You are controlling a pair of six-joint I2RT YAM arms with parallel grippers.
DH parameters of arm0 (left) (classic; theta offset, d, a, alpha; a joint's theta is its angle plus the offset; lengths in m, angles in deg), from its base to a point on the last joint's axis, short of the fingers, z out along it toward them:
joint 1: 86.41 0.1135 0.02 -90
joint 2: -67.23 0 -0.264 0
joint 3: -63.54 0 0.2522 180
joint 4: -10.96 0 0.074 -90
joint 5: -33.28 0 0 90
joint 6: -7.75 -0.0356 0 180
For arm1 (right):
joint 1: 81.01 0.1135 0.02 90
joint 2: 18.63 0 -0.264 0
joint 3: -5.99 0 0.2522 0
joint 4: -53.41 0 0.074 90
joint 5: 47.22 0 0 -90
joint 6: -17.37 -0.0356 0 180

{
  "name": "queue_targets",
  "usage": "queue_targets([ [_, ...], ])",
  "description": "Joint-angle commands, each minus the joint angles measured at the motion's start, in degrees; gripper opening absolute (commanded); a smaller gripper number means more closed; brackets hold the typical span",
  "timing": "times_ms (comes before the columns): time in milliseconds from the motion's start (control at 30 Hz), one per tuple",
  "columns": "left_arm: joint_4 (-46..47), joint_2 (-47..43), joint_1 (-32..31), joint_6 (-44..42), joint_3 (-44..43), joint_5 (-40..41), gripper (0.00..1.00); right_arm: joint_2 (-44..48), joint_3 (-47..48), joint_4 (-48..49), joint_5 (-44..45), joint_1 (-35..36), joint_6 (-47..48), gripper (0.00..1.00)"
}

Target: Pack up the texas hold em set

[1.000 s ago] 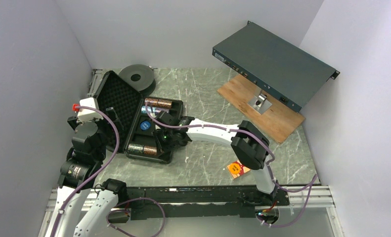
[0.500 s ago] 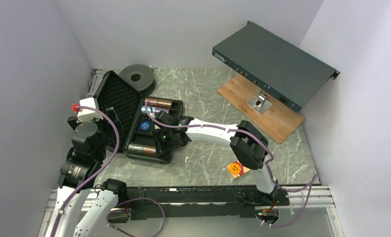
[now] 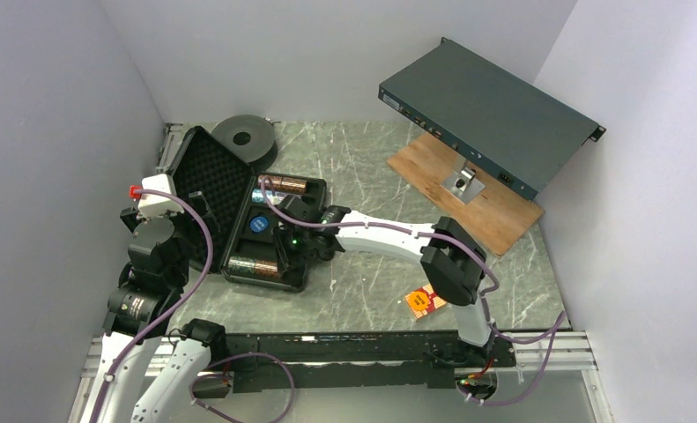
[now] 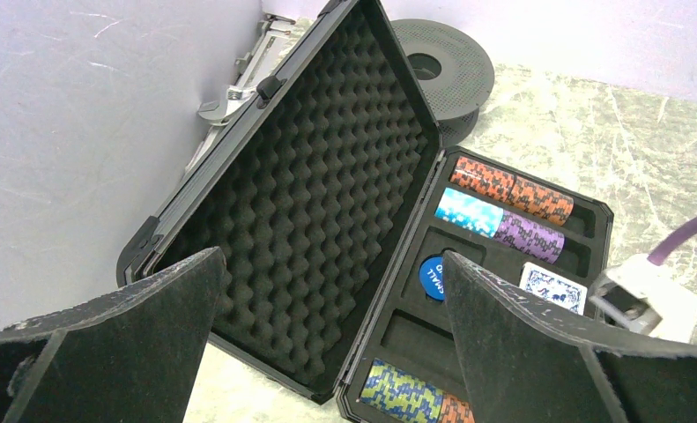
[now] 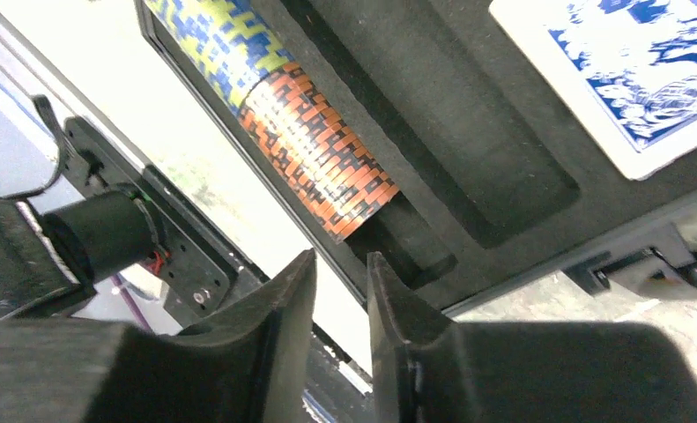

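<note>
one orange-and-blue poker-chip stack (image 5: 283,106) seated in black foam-lined plastic briefcase (image 5: 468,132); right gripper (image 5: 338,273) barely parted, empty. withdraw straight, no nudging.

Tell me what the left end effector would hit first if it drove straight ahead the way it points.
Most likely the back wall, above and beyond the foam lining of the briefcase lid, which fills the view between the jaws of the open left end effector. Depth is unclear, though.
</note>
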Motion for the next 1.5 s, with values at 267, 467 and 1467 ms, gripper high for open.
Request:
queue_targets([
  [267, 1.85, -1.00, -0.20, -0.43, 0.07, 0.33, 1.00, 9.57, 3.65, -10.15, 16.68, -1.24, 0.04, 0.54],
  [467, 1.91, -1.28, -0.20, -0.48, 0.07, 0.17, 1.00, 17.23, -5.19, -14.85, 27.11, -2.98, -10.17, 0.83],
  [1467, 2.20, -0.76, -0.20, -0.66, 0.25, -1.01, 1.00, 45.52, -43.32, -36.21, 32.77, -15.48, -53.14, 1.00],
])
